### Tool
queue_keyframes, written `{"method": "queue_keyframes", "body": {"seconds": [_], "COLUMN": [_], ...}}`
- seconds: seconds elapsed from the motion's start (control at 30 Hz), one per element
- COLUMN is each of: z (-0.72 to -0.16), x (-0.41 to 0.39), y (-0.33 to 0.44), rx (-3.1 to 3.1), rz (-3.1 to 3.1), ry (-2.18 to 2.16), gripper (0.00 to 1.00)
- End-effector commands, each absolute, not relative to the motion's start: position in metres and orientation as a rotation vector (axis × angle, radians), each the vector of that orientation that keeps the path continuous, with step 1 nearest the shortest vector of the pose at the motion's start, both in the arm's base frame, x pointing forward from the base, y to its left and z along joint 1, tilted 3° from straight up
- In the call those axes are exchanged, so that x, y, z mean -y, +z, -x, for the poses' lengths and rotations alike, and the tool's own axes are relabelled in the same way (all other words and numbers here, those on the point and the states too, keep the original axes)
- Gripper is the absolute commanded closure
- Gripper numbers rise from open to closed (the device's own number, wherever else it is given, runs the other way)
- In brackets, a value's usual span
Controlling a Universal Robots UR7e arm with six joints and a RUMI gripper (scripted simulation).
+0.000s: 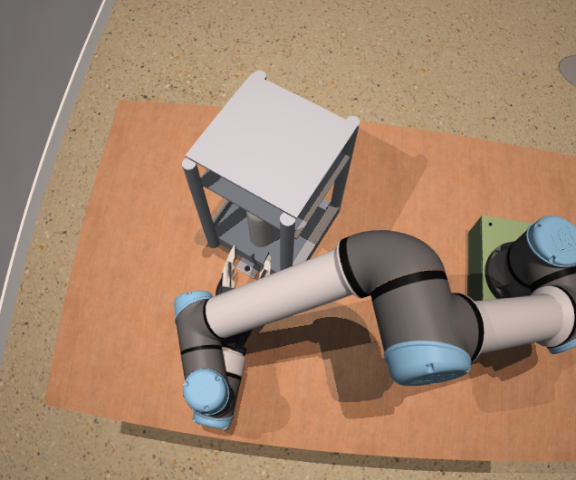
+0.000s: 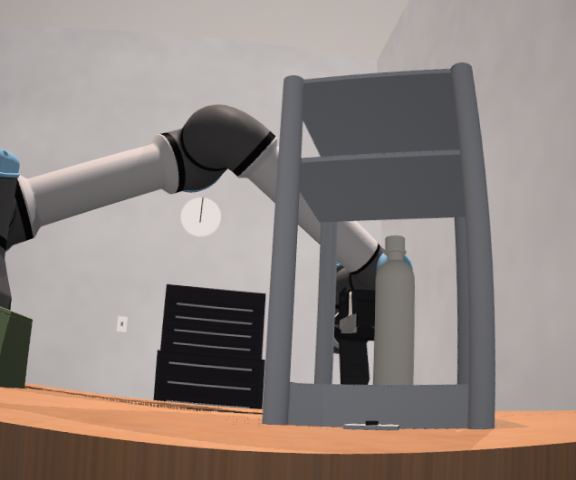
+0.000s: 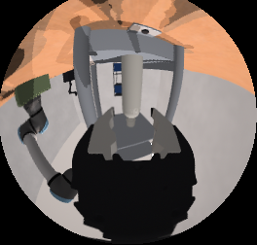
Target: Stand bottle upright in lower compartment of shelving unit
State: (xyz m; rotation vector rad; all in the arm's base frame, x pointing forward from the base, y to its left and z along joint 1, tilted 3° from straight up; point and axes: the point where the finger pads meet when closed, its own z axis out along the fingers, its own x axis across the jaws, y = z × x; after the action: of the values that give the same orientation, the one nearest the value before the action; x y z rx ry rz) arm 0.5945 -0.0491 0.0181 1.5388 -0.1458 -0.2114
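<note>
The grey bottle (image 2: 394, 315) stands upright, cap up, in the lower compartment of the grey shelving unit. A low lip (image 2: 379, 402) hides its base. From above, the bottle (image 1: 257, 227) shows under the shelves of the unit (image 1: 273, 149). My gripper (image 1: 247, 265) is just outside the compartment's opening, low over the table, and points in at the bottle. In the wrist view the fingers stand apart with nothing between them, and the bottle (image 3: 131, 86) is beyond their tips, apart from them.
The unit's four posts frame the opening; two of them (image 3: 85, 76) (image 3: 177, 81) flank the bottle. My arm's green base block (image 1: 484, 258) stands at the right of the orange table top. A black drawer cabinet (image 2: 211, 343) stands beyond the table.
</note>
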Motion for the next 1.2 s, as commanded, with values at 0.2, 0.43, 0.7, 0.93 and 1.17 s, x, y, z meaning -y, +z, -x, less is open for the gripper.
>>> {"method": "queue_keyframes", "body": {"seconds": [0.2,0.43,0.7,0.93,1.17], "z": [-0.602,-0.606,-0.610,-0.612,-0.613], "x": [0.018,0.000,-0.018,-0.025,-0.029], "y": [0.018,0.017,0.016,0.016,0.016], "rx": [0.145,0.145,0.146,0.146,0.145], "rz": [-1.538,-1.538,-1.538,-1.538,-1.538], "ry": [-0.211,-0.211,-0.211,-0.211,-0.211], "gripper": [0.57,0.57,0.57,0.57,0.57]}}
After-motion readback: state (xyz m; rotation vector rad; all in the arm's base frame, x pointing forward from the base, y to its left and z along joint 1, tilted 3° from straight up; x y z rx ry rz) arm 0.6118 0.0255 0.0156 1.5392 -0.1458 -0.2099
